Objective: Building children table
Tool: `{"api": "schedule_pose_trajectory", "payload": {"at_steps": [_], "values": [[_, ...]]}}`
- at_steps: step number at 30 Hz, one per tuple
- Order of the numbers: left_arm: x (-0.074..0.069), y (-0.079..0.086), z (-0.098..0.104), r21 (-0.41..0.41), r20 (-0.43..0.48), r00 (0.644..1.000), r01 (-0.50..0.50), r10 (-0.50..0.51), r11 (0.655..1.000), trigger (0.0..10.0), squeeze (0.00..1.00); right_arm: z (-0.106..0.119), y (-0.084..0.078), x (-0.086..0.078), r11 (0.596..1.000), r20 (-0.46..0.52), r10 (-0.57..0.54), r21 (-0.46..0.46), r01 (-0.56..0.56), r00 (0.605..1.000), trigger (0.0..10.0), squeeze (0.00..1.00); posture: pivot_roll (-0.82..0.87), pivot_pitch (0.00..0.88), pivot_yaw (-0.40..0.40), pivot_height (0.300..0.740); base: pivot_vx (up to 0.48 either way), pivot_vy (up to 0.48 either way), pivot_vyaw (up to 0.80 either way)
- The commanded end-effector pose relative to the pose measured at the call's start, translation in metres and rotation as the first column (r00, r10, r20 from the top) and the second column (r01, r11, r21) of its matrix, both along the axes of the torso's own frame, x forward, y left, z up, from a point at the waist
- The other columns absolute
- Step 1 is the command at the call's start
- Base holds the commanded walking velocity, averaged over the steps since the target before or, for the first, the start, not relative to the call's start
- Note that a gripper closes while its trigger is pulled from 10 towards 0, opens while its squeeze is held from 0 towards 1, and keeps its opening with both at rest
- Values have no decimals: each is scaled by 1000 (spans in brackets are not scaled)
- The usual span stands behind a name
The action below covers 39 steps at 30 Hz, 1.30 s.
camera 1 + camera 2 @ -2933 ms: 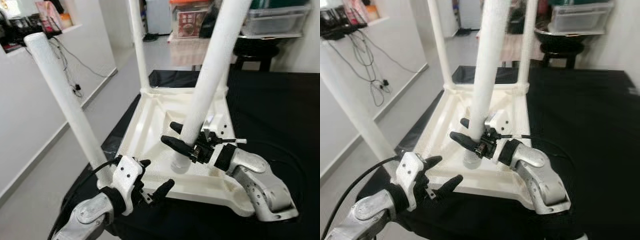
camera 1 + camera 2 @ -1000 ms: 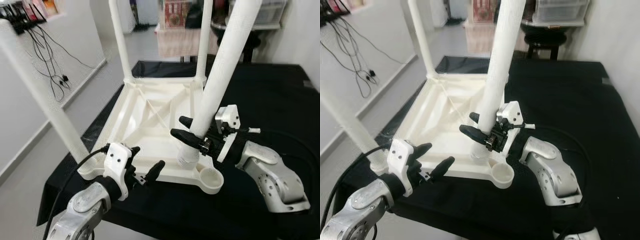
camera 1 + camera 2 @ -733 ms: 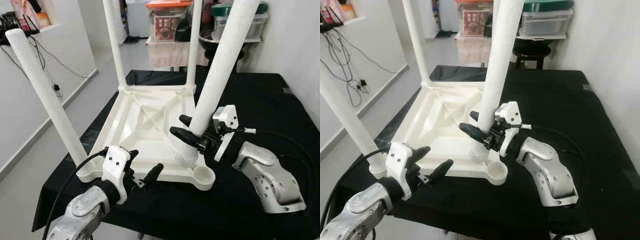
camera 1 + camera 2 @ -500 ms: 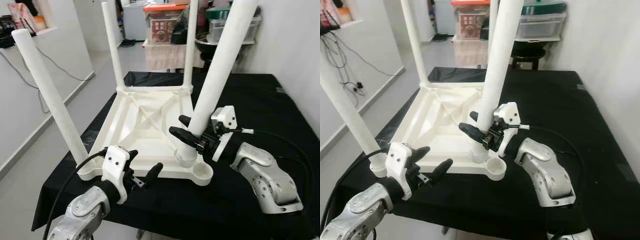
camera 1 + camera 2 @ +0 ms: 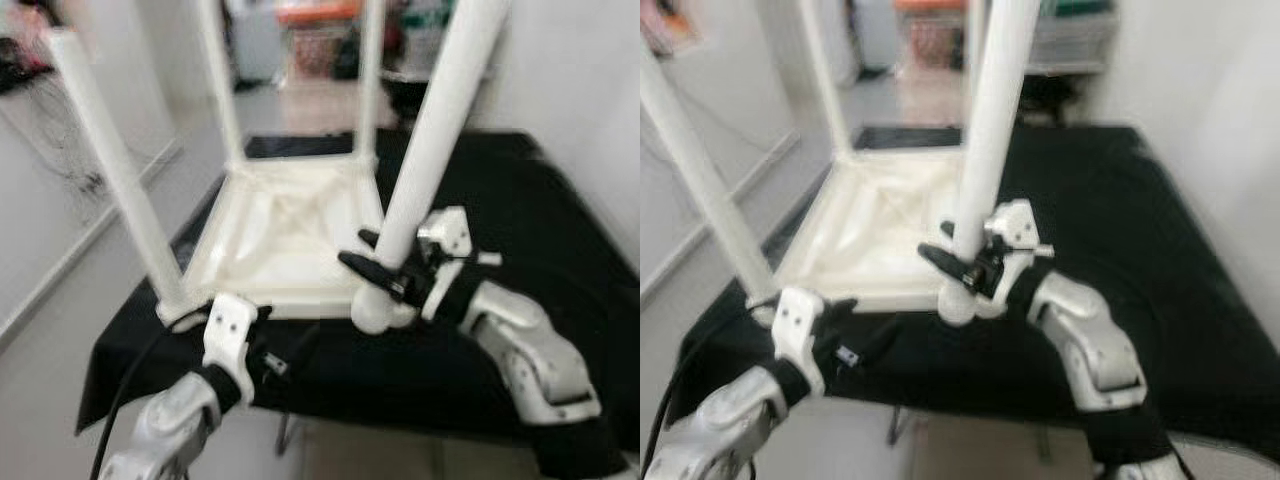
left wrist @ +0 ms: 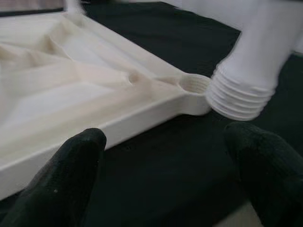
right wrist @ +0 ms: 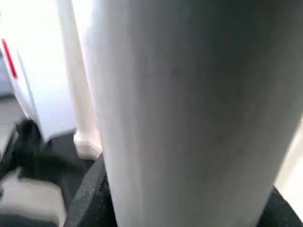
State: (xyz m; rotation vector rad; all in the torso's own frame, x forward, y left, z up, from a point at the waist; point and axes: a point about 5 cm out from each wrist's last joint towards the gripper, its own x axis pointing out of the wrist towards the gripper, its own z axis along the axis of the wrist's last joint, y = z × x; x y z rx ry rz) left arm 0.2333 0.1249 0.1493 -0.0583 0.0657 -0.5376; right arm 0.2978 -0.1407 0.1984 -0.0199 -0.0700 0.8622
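Left eye view, blurred: one white tabletop point(image 5: 280, 235) is recorded lying upside down at centre frame on a black-draped work surface point(image 5: 560, 230). Legs are counted as four: three are seen standing in corner sockets — one near left point(image 5: 115, 170), two at the far corners point(image 5: 222, 85) point(image 5: 370, 85) — and a fourth leg point(image 5: 425, 150) is held tilted, right of centre, by the right gripper point(image 5: 372, 258), whose black fingers are pinched around its lower shaft. Left wrist view: one unfilled corner socket point(image 6: 195, 85) is noted at the slab's near right corner, and the fourth leg's threaded end point(image 6: 239, 97) is seen just beside it, apart from it and not entered. The left gripper point(image 6: 165, 165) is catalogued with fingers spread wide and holding nothing, low in front of the tabletop's near edge. Grippers are counted as two. Step in hand is judged to be the fitting of the last leg. The next move is judged to call for the threaded end to be shifted over the socket, the leg brought upright, then lowered and turned into the thread; steadying of the slab by the free gripper may be wanted.
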Motion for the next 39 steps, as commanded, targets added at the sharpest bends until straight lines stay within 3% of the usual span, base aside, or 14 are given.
{"api": "schedule_pose_trajectory", "payload": {"at_steps": [1, 10, 26, 35, 36, 39], "values": [[0, 1, 2, -2, 13, 1000, -2, 2, 1000, 10000, 0, 11, 5, 1, 1000, 47, 15, 7, -16, 999, 10000, 0, -54, 25, 49, 740, 0, 0, 0], [2, 4, 3, 9, 58, 998, -14, 14, 1000, 10000, 0, 7, 5, 5, 1000, 43, -26, -10, 27, 999, 10000, 0, -55, 18, 50, 740, 0, 0, 0], [4, 11, 2, -21, 62, 997, -50, 52, 999, 10000, 0, 6, 10, 10, 996, 47, -88, -5, 88, 995, 10000, 0, -53, 23, 49, 740, 0, 0, 0], [2, 10, 5, -15, 83, 995, -49, 50, 999, 10000, 0, 17, 18, 17, 998, 71, -66, 16, 65, 995, 10000, 0, -44, 40, 42, 740, 283, 0, 52], [1, 10, 5, -16, 84, 995, -47, 49, 999, 10000, 0, 22, 17, 20, 993, 72, -89, 78, 83, 993, 10000, 0, -42, 44, 40, 740, 382, 0, 800], [1, 9, 6, -17, 86, 995, -45, 47, 999, 10000, 0, 28, 15, 26, 982, 87, -158, 123, 147, 984, 10000, 0, -38, 47, 38, 740, 382, 0, 533]]}}
